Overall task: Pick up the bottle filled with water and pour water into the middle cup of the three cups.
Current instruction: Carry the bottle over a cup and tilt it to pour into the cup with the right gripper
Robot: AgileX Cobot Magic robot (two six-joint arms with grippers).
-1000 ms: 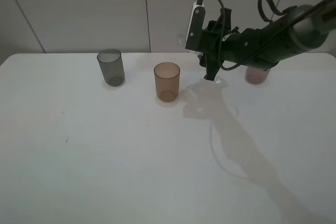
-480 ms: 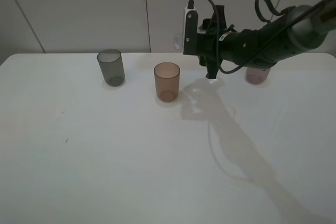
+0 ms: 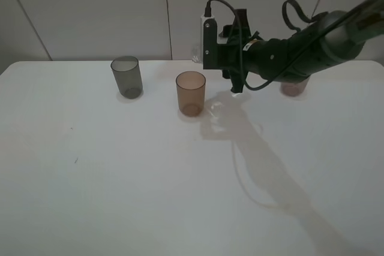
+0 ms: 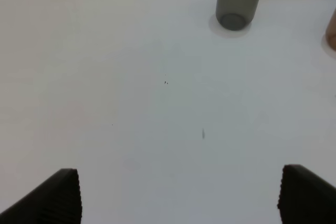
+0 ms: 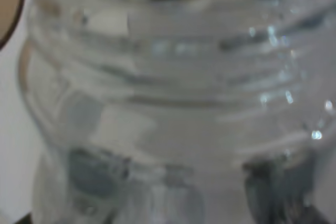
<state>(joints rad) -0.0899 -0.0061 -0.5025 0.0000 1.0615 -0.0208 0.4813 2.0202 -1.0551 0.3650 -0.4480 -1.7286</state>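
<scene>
My right gripper is shut on the bottle, which fills the right wrist view, clear and ribbed. It hangs above the table just right of the orange-brown middle cup, whose rim shows at the right wrist view's edge. In the high view the bottle is mostly hidden by the gripper; a clear bit pokes out beside the wrist camera. The grey cup stands at the left and the pink cup is largely hidden behind the right arm. My left gripper is open and empty, high over the table.
The white table runs to a pale wall at the back. The left wrist view shows the grey cup far ahead and the orange cup's edge. The right arm's shadow lies across the table's right half.
My right gripper has moved left with the bottle, closer to the orange-brown cup, and has rolled further over. The cups have not moved.
</scene>
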